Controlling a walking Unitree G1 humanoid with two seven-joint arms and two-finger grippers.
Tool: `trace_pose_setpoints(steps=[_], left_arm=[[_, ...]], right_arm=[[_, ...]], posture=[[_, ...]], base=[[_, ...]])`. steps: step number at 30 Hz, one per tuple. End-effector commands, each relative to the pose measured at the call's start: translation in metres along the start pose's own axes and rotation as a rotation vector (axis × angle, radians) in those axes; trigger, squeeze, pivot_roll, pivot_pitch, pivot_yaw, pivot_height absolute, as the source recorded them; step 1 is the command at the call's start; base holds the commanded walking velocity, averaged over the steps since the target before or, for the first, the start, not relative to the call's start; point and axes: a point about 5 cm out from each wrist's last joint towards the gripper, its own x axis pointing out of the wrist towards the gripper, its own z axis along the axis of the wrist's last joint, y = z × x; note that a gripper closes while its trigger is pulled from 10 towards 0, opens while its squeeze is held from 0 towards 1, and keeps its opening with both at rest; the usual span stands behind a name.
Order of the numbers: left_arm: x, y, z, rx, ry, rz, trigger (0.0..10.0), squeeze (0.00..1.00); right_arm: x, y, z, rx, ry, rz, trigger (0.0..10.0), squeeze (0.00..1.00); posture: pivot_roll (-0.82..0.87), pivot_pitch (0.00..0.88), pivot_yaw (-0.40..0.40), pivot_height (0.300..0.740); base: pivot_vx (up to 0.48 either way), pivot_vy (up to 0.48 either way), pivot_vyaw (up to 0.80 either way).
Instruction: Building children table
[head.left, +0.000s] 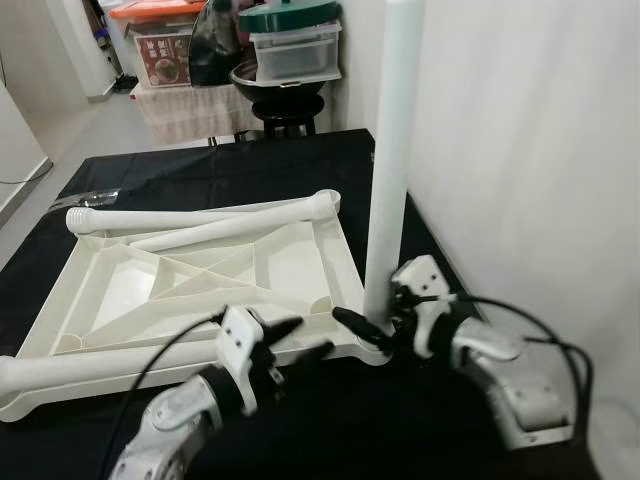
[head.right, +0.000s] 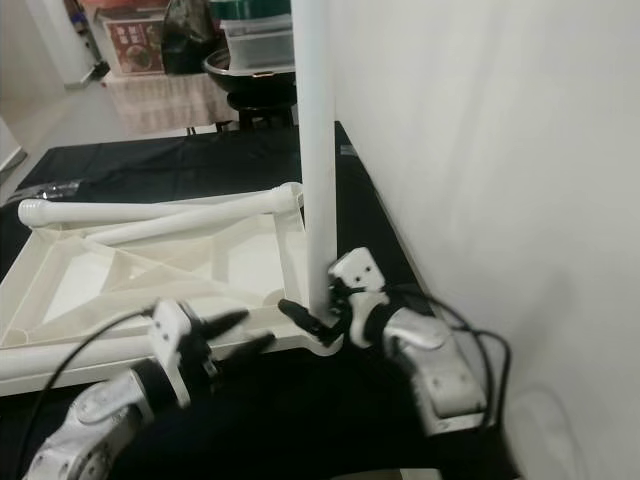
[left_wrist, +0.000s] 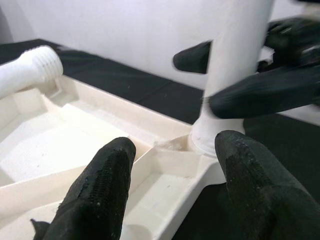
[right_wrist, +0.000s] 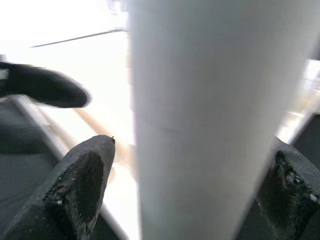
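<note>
White table leg (head.left: 392, 150) stands upright in the overturned tabletop's (head.left: 200, 290) near-right corner, right tool (head.left: 372, 325) pinching its base; left tool (head.left: 295, 340) spread beside the rim.

White tabletop (head.left: 200, 290) lies underside-up on a black-covered table (head.left: 250, 160). Right gripper (head.left: 362, 325) clasps an upright leg (head.left: 392, 150) at its near right corner. Left gripper (head.left: 300, 340), fingers parted, hovers over the near edge.

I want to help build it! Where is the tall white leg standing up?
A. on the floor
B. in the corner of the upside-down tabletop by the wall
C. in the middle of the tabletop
B: the upright leg stands in the tabletop corner nearest the wall, with the right end effector around its base.
</note>
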Motion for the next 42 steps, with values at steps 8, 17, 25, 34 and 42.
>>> trace_pose_setpoints(steps=[8,17,25,34,42], left_arm=[[-0.008,-0.002,-0.01,-0.027,0.04,-0.035,10.0,0.0],[-0.023,-0.028,-0.014,0.083,0.127,-0.224,10.0,0.0],[-0.022,-0.029,-0.004,0.167,0.047,-0.157,10.0,0.0],[-0.03,-0.046,0.004,0.054,-0.118,-0.118,10.0,0.0],[-0.033,-0.045,0.004,0.027,-0.121,-0.112,10.0,0.0]], right_arm=[[0.0,-0.022,-0.001,0.008,0.005,0.095,10.0,0.0],[0.012,-0.037,0.0,0.038,-0.004,0.139,0.0,0.0],[0.006,-0.041,-0.002,0.024,0.009,0.13,0.0,0.0],[0.003,-0.032,-0.028,0.077,0.109,-0.381,0.0,0.0],[0.014,0.047,-0.037,0.178,0.119,-0.466,0.0,0.0]], posture=[[-0.07,0.071,0.039,0.74],[-0.04,0.084,0.016,0.74],[-0.06,0.097,0.034,0.74],[-0.06,0.114,0.011,0.74],[-0.09,0.13,0.033,0.74]], base=[[0.0,0.0,0.0],[0.0,0.0,0.0],[0.0,0.0,0.0],[0.0,0.0,0.0],[0.0,0.0,0.0]])
